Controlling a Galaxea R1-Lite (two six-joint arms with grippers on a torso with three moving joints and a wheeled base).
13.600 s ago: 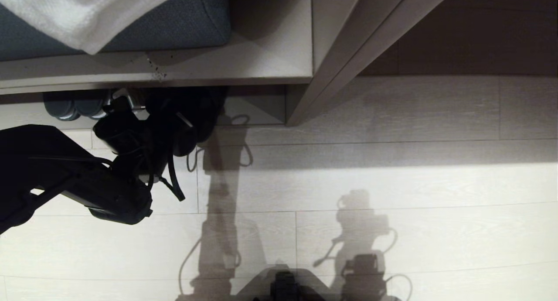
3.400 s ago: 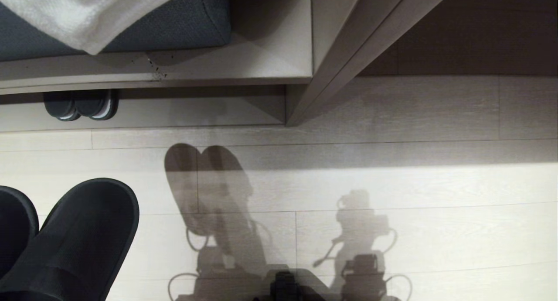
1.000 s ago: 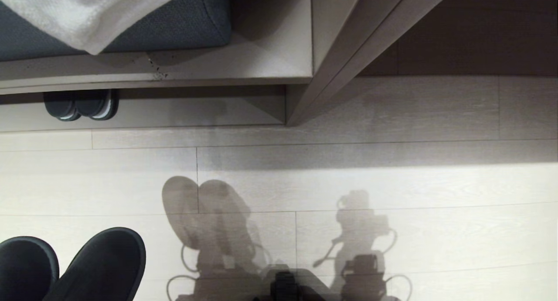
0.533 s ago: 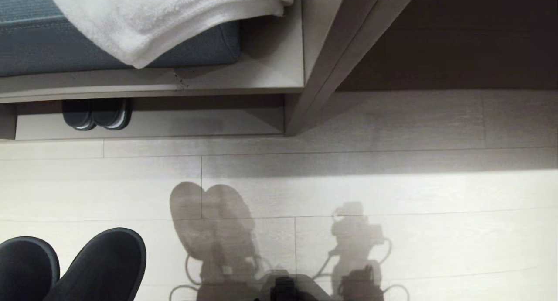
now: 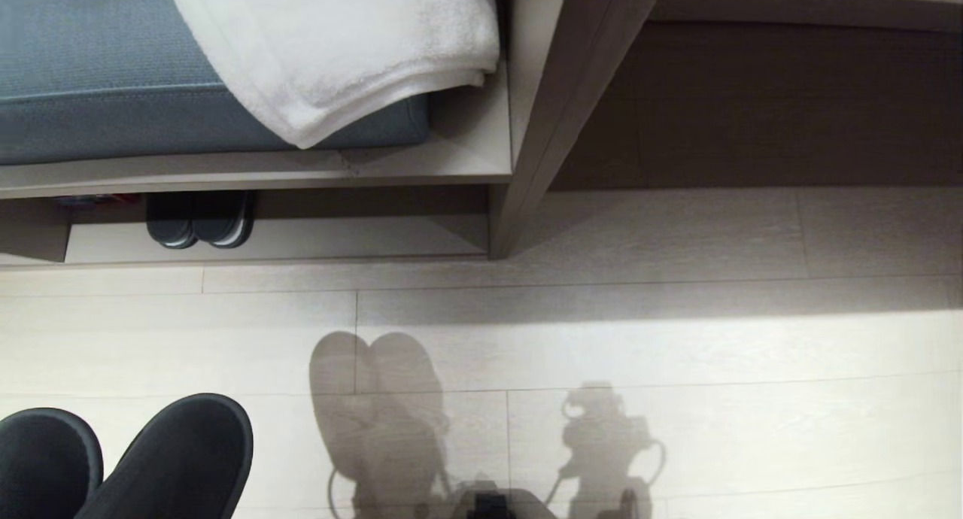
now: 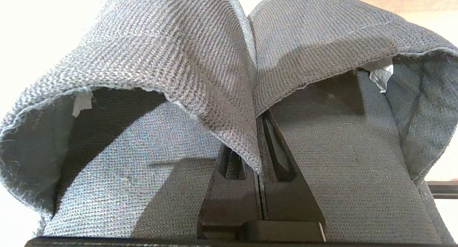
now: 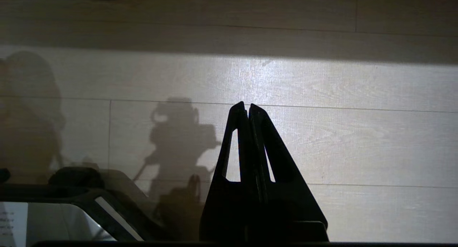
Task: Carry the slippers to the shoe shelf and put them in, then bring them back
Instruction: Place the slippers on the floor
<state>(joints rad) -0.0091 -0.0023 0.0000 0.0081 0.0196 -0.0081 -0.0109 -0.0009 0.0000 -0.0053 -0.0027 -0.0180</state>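
Room: a pale plank floor (image 5: pixel 677 338) in front of a bench unit with a blue cushion (image 5: pixel 98 90) and a white towel (image 5: pixel 346 60) lying on it.
Shelf: the shoe shelf (image 5: pixel 338 237) is the low opening under the cushion; inside, at its left part, stands a dark pair with pale sole edges (image 5: pixel 199 220), and a red and blue thing lies left of it.
Change: compared with one second ago, the whole head view has shifted. The bench sits lower in the picture and more of the cushion and towel shows, so my base has moved; the things themselves did not move. Some seconds earlier the left arm was reaching into the shelf; now it is drawn back.
Slippers: the slippers (image 5: pixel 128 459) are out of the shelf, at the lower left corner of the head view, well apart from the opening, in the same spot of the picture as a second ago.
Meaning: I judge the shelf part is done and the way back is beginning.
Left arm: the left end effector (image 6: pixel 259 168) is clenched on the inner edges of both slippers, pinching them together; the toes point away from the wrist.
Right arm: the right end effector (image 7: pixel 247 109) is closed with nothing in it, hanging above the floor, idle.
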